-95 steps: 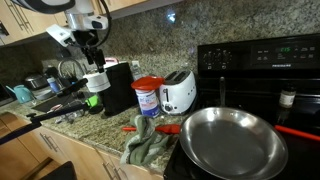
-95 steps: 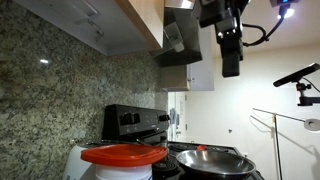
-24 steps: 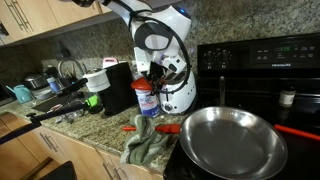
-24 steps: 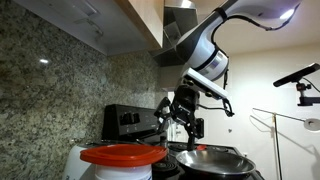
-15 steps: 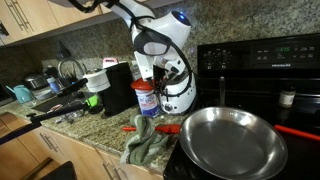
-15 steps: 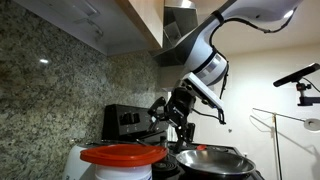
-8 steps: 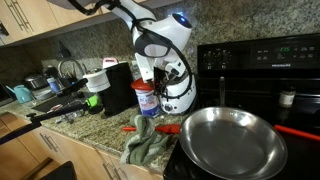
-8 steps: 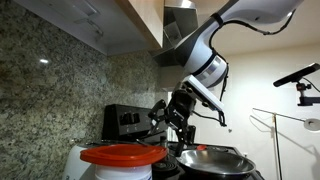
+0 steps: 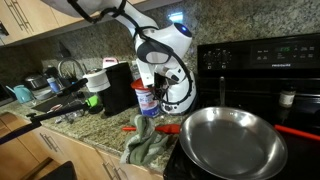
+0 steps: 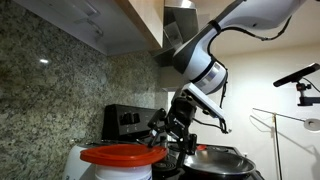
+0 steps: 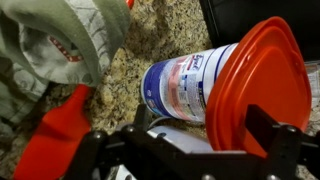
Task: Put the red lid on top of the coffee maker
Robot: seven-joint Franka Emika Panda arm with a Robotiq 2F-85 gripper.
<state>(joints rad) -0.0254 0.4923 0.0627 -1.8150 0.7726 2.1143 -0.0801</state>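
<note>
The red lid (image 9: 145,87) sits on the white labelled jar (image 9: 147,103), which stands between the black coffee maker (image 9: 118,88) and the white toaster (image 9: 183,98). My gripper (image 9: 155,77) is open just above the lid. In the wrist view the lid (image 11: 258,85) caps the jar (image 11: 178,86), and my gripper (image 11: 185,148) has its fingers spread wide, one of them in front of the lid. In an exterior view the lid (image 10: 123,154) fills the foreground with my gripper (image 10: 168,131) close behind it. The coffee maker's flat top is bare.
A steel pan (image 9: 232,141) sits on the black stove (image 9: 262,60). A grey-green cloth (image 9: 148,146) and red utensil handles (image 9: 166,128) lie in front of the jar. Sink clutter (image 9: 50,90) lies beyond the coffee maker. Wall cabinets (image 9: 40,15) hang above.
My gripper has come down much closer to the red lid. The lid and jar have not moved.
</note>
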